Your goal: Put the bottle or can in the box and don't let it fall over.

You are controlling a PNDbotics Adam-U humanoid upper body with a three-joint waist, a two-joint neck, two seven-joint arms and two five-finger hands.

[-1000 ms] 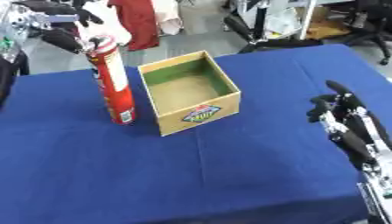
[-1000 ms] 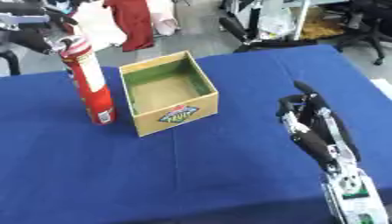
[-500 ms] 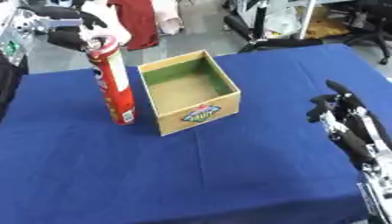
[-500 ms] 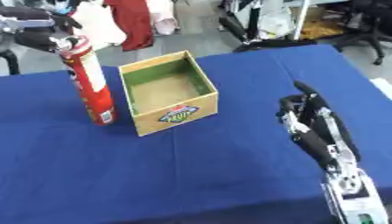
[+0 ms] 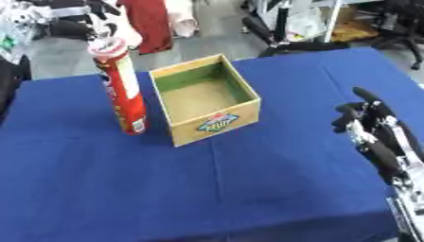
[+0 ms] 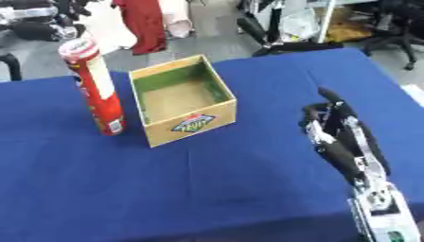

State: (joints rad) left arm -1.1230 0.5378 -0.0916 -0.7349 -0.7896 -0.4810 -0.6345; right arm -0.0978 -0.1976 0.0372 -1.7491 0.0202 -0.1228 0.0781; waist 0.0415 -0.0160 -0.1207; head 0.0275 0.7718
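Your right hand [image 6: 335, 130] rests at the table's right side, fingers fairly straight and relaxed, holding nothing. Your left hand [image 5: 83, 21] shows at the upper left, dark and close to the top of the can; whether its fingers close on the lid cannot be told.

The can [image 5: 121, 90] is a tall, narrow red tube with a pale lid, standing upright on the blue table [image 5: 232, 189], just beside the left wall of the box [image 5: 207, 105] and apart from it. The box is open-topped, with a green lining and a printed label on its near face.

Judged by its shape, the can is light, stiff and smooth-sided, and tips easily because it is tall over a small base. Take hold around the upper middle of the tube, keep it vertical, and lower it flat onto the box floor before you release.
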